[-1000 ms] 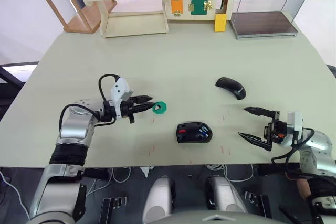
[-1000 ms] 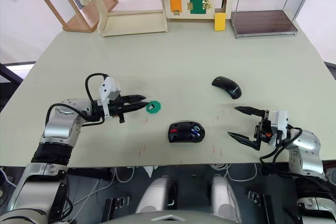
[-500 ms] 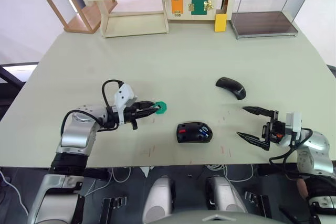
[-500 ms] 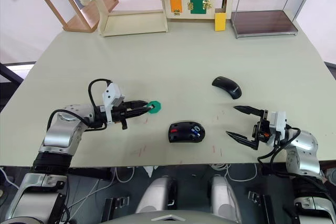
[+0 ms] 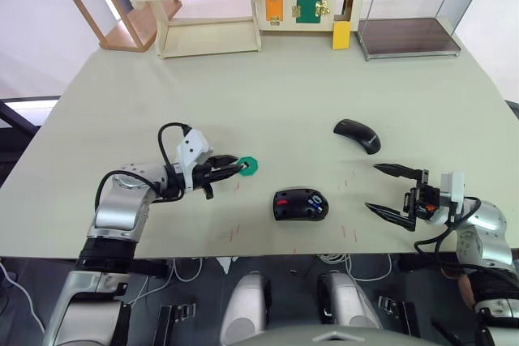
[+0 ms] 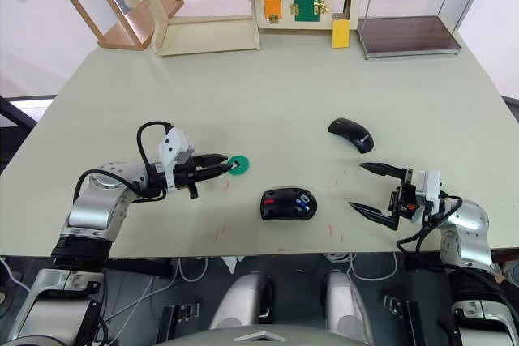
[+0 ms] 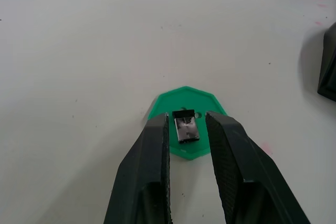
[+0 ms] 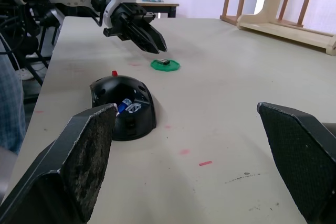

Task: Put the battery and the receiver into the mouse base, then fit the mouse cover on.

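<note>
With the battery (image 8: 125,105) seated in the mouse base (image 5: 300,203), we have the left gripper (image 7: 186,129) open around the receiver (image 7: 185,125); right gripper (image 5: 392,192) open, idle; mouse cover (image 5: 357,134) unfitted.

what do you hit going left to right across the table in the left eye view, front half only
left gripper → green disc with the receiver on it → mouse base with the battery inside → mouse cover → right gripper
</note>
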